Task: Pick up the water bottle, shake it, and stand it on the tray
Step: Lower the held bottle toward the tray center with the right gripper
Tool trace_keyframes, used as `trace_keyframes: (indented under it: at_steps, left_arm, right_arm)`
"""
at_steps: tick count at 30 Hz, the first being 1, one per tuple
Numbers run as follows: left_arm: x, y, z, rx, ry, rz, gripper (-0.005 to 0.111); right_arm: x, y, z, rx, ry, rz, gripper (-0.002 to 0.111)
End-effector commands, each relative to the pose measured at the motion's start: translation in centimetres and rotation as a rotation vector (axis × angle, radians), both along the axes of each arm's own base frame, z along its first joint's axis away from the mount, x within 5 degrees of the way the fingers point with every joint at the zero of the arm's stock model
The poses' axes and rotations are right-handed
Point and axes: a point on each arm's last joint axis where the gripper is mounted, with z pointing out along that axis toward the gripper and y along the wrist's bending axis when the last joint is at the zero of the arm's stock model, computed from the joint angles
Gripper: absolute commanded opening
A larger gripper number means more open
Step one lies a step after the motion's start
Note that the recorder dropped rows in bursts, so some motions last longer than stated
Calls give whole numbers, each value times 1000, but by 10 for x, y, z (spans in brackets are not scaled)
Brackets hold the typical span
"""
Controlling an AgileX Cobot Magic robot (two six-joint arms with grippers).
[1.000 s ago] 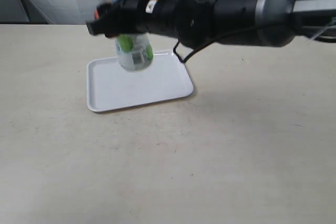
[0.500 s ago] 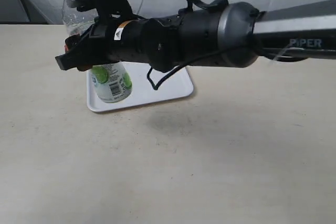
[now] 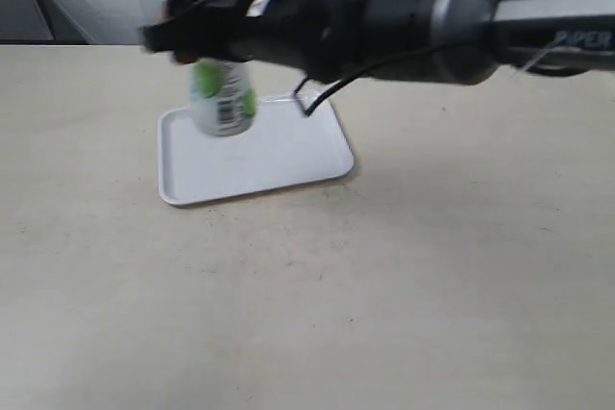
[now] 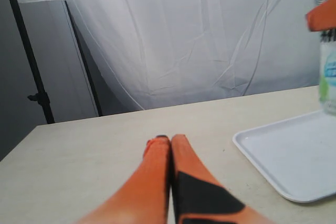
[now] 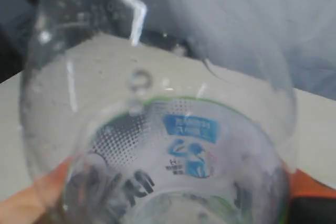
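Note:
The water bottle point(image 3: 222, 95) hangs in the air over the back left part of the white tray point(image 3: 279, 156), blurred by motion, with my right gripper point(image 3: 207, 31) shut on its upper body. In the right wrist view the clear bottle point(image 5: 173, 145) fills the frame, an orange finger point(image 5: 37, 195) pressed against each side. The left wrist view catches the bottle's edge point(image 4: 329, 72) above the tray point(image 4: 294, 156). My left gripper point(image 4: 169, 139) is shut and empty, well above the table beside the tray.
The beige table point(image 3: 384, 285) spreads around the tray. The black right arm point(image 3: 423, 21) stretches across the back from the right. A white curtain point(image 4: 199, 35) hangs behind the table, with a dark stand point(image 4: 39, 98) at one side.
The right gripper has swung up and right with the bottle, after dipping low and left half a second ago. The tray has not moved.

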Motion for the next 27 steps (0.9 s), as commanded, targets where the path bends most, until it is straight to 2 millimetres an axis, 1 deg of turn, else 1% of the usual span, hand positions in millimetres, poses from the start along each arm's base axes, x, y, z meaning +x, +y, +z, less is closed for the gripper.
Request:
trace_keyframes:
  at_steps: [1, 2, 3, 5, 7, 8, 9, 10, 12, 14, 15, 16, 17, 18, 20, 23, 25, 27]
  left_arm:
    - [0, 0, 0, -1, -9, -6, 0]
    - [0, 0, 0, -1, -9, -6, 0]
    - [0, 0, 0, -1, -9, -6, 0]
    - [0, 0, 0, -1, -9, -6, 0]
    - [0, 0, 0, -1, -9, -6, 0]
    - [0, 0, 0, -1, -9, -6, 0]
    - [0, 0, 0, -1, -9, -6, 0]
    - [0, 0, 0, -1, -9, -6, 0]
    - [0, 0, 0, -1, -9, -6, 0]
    - [0, 0, 0, -1, -9, -6, 0]
    - [0, 0, 0, -1, -9, -6, 0]
    - [0, 0, 0, -1, -9, -6, 0]
    - [0, 0, 0, -1, -9, -6, 0]
    - [0, 0, 0, -1, -9, -6, 0]
    - [0, 0, 0, -1, -9, -6, 0]
    - [0, 0, 0, -1, -9, -6, 0]
    - [0, 0, 0, -1, -9, -6, 0]
    - [0, 0, 0, -1, -9, -6, 0]
  right_arm:
    - [-29, 22, 3, -52, -104, 126, -1]
    - [-21, 15, -1, -73, -88, 108, -1]
    - [-7, 3, -6, -95, -62, 71, -1]
    - [23, -27, -17, -132, -6, -17, -1]
    - [53, -59, -24, -94, 79, -150, -1]
    - [61, -69, -24, -64, 110, -198, -1]
    - [62, -70, -21, -39, 119, -216, -1]
    - [54, -63, -16, -14, 106, -202, -1]
    - [28, -33, -6, 14, 77, -119, -1]
    - [-13, 6, 0, 8, 26, 21, -1]
    - [-28, 18, 0, -17, -17, 83, -1]
    - [-42, 28, -1, -38, -51, 136, -1]
    - [-45, 30, -4, -54, -61, 149, -1]
    - [-44, 29, -6, -63, -49, 147, -1]
    - [-18, 8, -15, -85, 2, 72, -1]
    - [35, -41, -27, -76, 92, -116, -1]
    - [54, -62, -29, -32, 162, -209, -1]
    - [57, -64, -26, -22, 157, -219, -1]
